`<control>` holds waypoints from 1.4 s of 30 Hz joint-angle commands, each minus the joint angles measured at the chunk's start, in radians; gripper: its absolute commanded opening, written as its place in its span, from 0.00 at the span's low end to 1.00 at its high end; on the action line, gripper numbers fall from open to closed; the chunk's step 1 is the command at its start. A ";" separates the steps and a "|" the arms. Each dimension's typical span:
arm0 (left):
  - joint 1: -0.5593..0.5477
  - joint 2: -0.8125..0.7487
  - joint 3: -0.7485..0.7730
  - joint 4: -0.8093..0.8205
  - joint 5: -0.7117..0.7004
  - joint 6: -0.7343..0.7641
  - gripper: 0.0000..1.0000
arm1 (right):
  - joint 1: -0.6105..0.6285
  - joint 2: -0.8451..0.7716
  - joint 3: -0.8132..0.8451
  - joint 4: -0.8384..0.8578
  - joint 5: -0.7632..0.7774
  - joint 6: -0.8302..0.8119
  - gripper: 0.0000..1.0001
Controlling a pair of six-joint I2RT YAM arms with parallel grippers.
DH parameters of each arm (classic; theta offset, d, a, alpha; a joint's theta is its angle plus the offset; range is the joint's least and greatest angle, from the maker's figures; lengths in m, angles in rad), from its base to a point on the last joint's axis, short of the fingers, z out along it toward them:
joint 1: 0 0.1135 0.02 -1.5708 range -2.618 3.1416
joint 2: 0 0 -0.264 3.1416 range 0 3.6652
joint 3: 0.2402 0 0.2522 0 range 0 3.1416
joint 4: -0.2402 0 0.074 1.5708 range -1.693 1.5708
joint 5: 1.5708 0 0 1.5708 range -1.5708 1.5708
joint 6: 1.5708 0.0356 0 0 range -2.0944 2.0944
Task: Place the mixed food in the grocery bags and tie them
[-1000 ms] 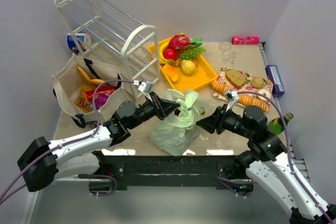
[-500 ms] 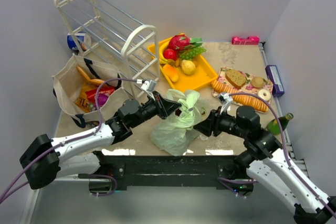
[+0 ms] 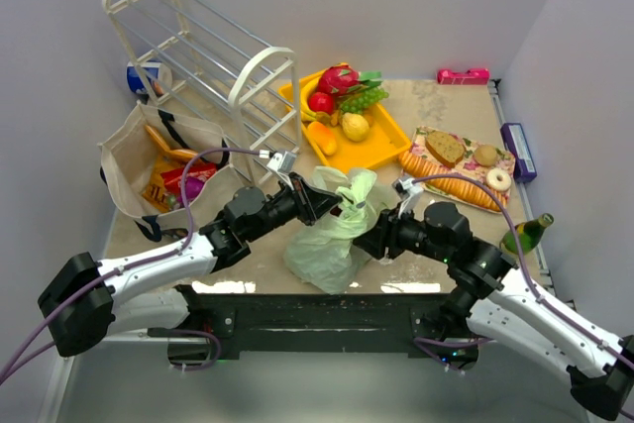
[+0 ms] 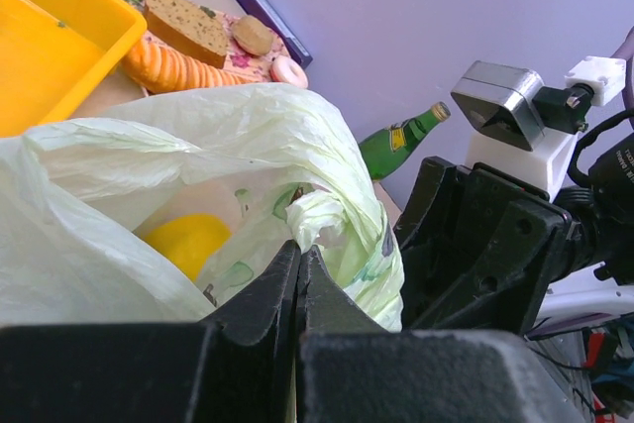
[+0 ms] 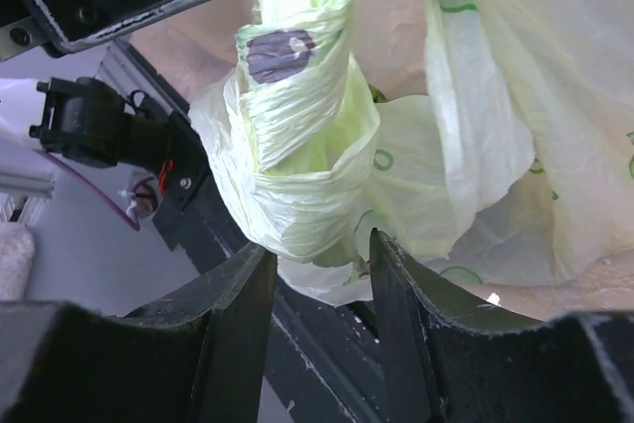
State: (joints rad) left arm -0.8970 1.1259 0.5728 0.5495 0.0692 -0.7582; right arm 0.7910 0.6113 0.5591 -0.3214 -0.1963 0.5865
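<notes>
The pale-green plastic grocery bag (image 3: 327, 245) lies between the two arms, with a yellow piece of food (image 4: 188, 243) showing through its wall. My left gripper (image 3: 332, 207) is shut on the bag's twisted handle (image 4: 322, 213), its jaws pressed together on the plastic (image 4: 297, 253). My right gripper (image 3: 367, 238) is open; its fingertips straddle the lower edge of the bag's wound-up knot (image 5: 297, 156), one on each side (image 5: 319, 245). The beige tote (image 3: 124, 160) stands at the left with orange chip bags (image 3: 158, 192) and a red packet (image 3: 188, 179) inside.
A yellow tray (image 3: 381, 151) with toy fruit sits behind the bag. A white wire rack (image 3: 198, 56) leans at the back left. A mat with bread and a doughnut (image 3: 458, 160) and a green bottle (image 3: 523, 235) lie to the right.
My right arm has moved left to the plastic bag, bringing its open jaws around the knot. The left gripper has stayed shut on the handle, shifting only slightly.
</notes>
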 commanded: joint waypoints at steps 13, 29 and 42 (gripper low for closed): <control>0.004 -0.002 0.064 0.001 -0.028 0.017 0.00 | 0.004 0.012 -0.024 0.131 0.047 0.010 0.19; 0.079 -0.044 0.120 -0.169 -0.147 0.042 0.00 | 0.004 -0.053 0.084 -0.152 0.426 0.067 0.00; 0.263 -0.117 0.136 -0.306 -0.181 0.068 0.00 | -0.004 -0.024 0.177 -0.297 0.840 -0.020 0.00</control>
State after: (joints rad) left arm -0.6941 1.0443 0.6788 0.2577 -0.0452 -0.7311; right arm 0.7944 0.5423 0.6926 -0.5446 0.4454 0.6113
